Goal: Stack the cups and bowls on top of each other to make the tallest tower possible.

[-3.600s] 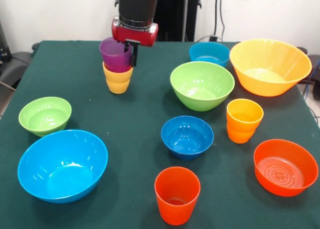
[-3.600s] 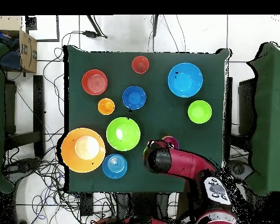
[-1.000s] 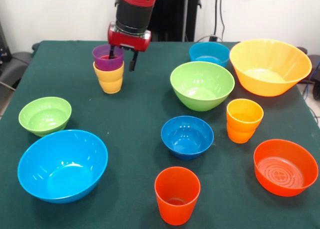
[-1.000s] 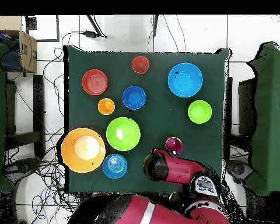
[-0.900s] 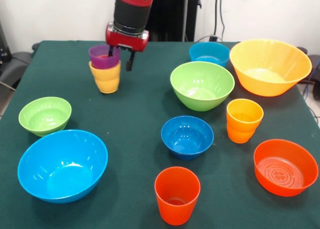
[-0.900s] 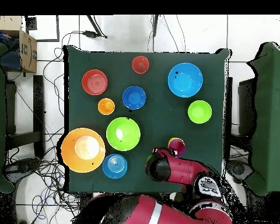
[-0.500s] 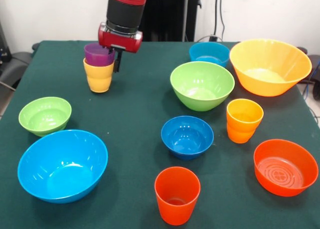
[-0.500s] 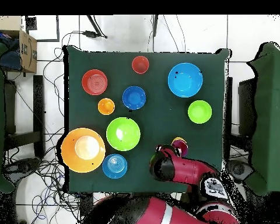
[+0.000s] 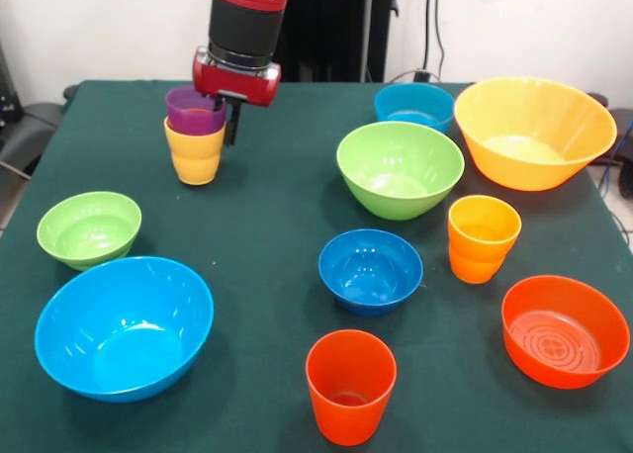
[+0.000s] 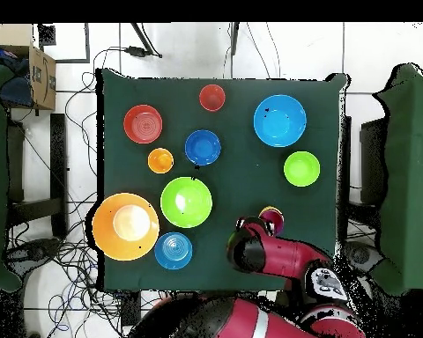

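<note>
Front view: The claw (image 9: pixel 222 113) grips the rim of the purple cup (image 9: pixel 192 111), one finger inside the cup and one outside against its wall, so it is closed on the cup wall. The purple cup sits nested in the yellow cup (image 9: pixel 196 153), which stands upright on the green worktop (image 9: pixel 277 216). This two-cup stack is the tower at present. Elsewhere on the worktop, all apart from one another: a small green bowl (image 9: pixel 89 228), a large light blue bowl (image 9: pixel 124 326), a red-orange cup (image 9: pixel 350 385), a dark blue bowl (image 9: pixel 370 270), a large green bowl (image 9: pixel 400 168), an orange-yellow cup (image 9: pixel 483 237), an orange-red bowl (image 9: pixel 565 329), a teal bowl (image 9: pixel 413 106) and a large orange-yellow bowl (image 9: pixel 533 131). The last two stand just beside each other.

Overhead view: The arm (image 10: pixel 277 260) covers part of the stack; much of the purple cup's inside and part of the yellow cup's rim show beside it. The claw can be partly seen here, at the end of the arm.
</note>
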`<action>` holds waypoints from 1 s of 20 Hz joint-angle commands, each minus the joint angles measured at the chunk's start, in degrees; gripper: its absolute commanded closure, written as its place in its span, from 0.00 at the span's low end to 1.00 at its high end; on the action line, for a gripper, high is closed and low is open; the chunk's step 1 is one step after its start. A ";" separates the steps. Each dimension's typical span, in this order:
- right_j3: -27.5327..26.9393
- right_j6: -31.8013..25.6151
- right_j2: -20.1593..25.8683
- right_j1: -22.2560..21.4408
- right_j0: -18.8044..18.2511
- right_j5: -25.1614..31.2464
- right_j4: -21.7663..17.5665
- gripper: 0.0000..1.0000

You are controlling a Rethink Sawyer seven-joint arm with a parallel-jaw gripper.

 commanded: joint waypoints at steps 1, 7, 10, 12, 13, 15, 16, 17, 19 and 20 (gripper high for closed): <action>-1.74 4.53 11.31 0.84 -1.86 4.79 -1.22 1.00; -3.87 4.15 12.56 -0.37 -0.73 10.32 1.42 1.00; -4.86 4.39 13.34 -0.05 -0.51 11.29 2.08 1.00; -5.69 4.54 14.23 0.27 -0.30 12.36 2.73 1.00; -6.10 4.87 14.50 0.40 0.15 12.85 3.26 1.00; -6.83 5.35 14.58 0.55 0.90 13.61 3.93 1.00; -7.19 5.54 14.36 0.57 1.32 13.95 4.16 1.00; -7.88 5.95 13.87 0.68 2.16 14.53 4.68 1.00; -9.29 6.65 12.37 0.99 3.78 15.35 5.43 1.00; -9.86 6.78 11.98 1.20 4.21 16.06 5.79 1.00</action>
